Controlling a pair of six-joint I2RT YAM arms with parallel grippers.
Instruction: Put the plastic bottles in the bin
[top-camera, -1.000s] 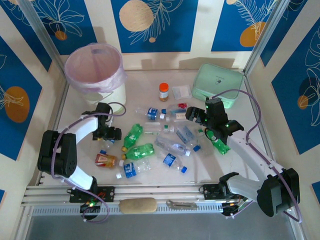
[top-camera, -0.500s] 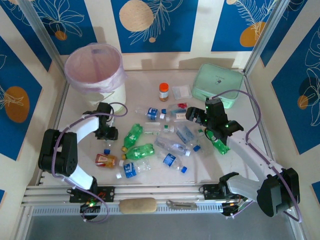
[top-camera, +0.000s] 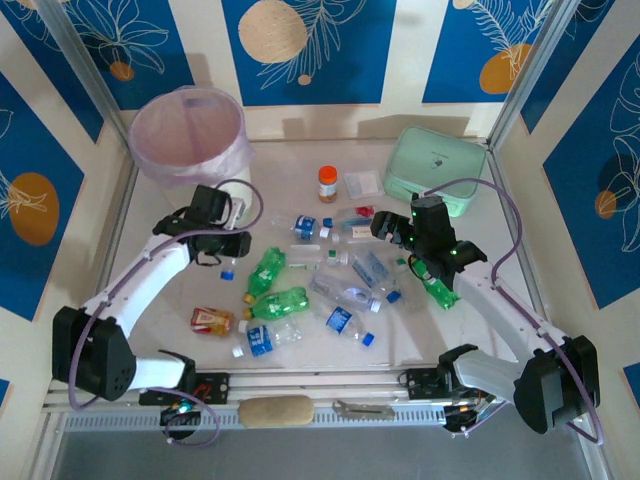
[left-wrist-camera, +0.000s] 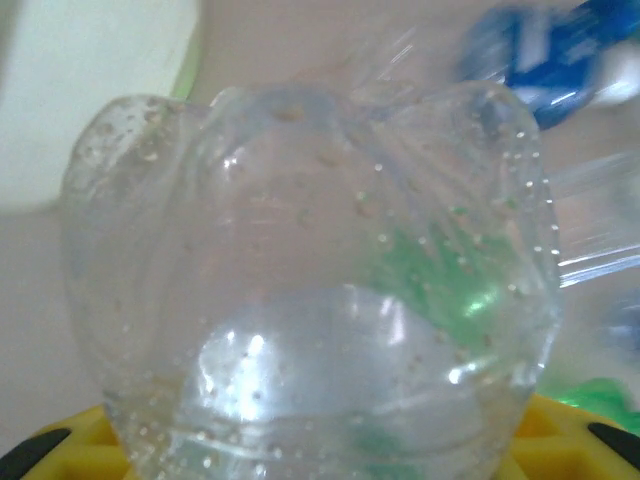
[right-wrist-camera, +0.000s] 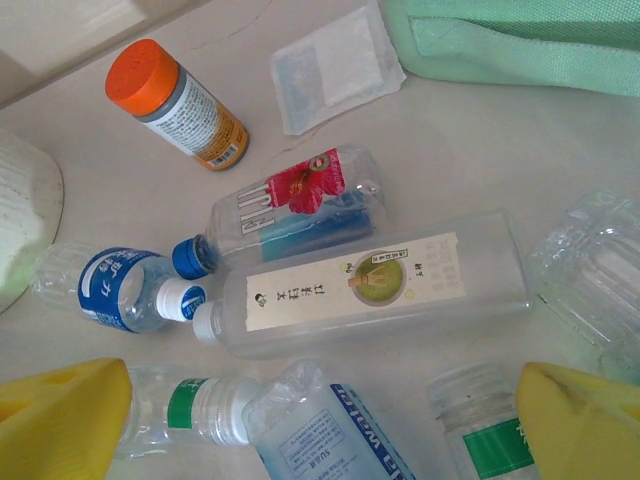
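My left gripper (top-camera: 226, 246) is shut on a clear plastic bottle (left-wrist-camera: 310, 300) and holds it above the table, just in front of the bin (top-camera: 190, 135), a white bucket with a pink liner. The bottle's blue cap (top-camera: 229, 267) hangs below the fingers. Several more bottles lie in the middle of the table: two green ones (top-camera: 277, 302), an amber one (top-camera: 212, 320) and clear blue-labelled ones (top-camera: 345, 295). My right gripper (top-camera: 425, 260) hovers open over a flat clear bottle (right-wrist-camera: 370, 285) and a blue-labelled water bottle (right-wrist-camera: 330, 430), touching neither.
A short orange-capped jar (top-camera: 327, 183) and a white packet (top-camera: 364, 183) lie behind the bottles. The mint green container (top-camera: 435, 170) sits at the back right, close to my right arm. Another green bottle (top-camera: 440, 292) lies under that arm.
My left gripper has risen off the table with the clear bottle and swung back toward the bin. The right arm has not moved.
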